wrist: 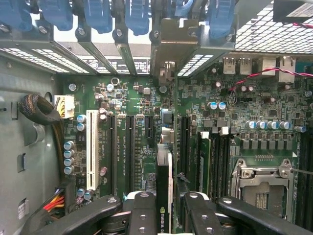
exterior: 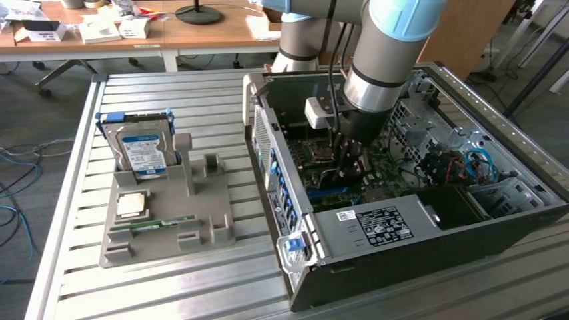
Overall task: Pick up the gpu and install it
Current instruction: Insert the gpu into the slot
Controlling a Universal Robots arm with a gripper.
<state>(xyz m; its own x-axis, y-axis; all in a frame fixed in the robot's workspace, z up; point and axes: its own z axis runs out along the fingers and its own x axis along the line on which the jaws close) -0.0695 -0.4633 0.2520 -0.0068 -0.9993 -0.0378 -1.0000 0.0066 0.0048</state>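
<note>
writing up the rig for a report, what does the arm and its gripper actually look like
The arm is a thick silver-grey tube with light blue joint caps and a black band near the wrist. A black cable runs down alongside it, and a small white box sits at the wrist. Below that the gripper is black, its fingers built from rounded black links joined by silver pins.

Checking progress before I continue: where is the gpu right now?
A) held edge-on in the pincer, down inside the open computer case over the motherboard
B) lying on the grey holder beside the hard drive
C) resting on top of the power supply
A: the wrist view shows the gpu gripped between the pincer fingers above the motherboard slots, inside the computer case.
</note>
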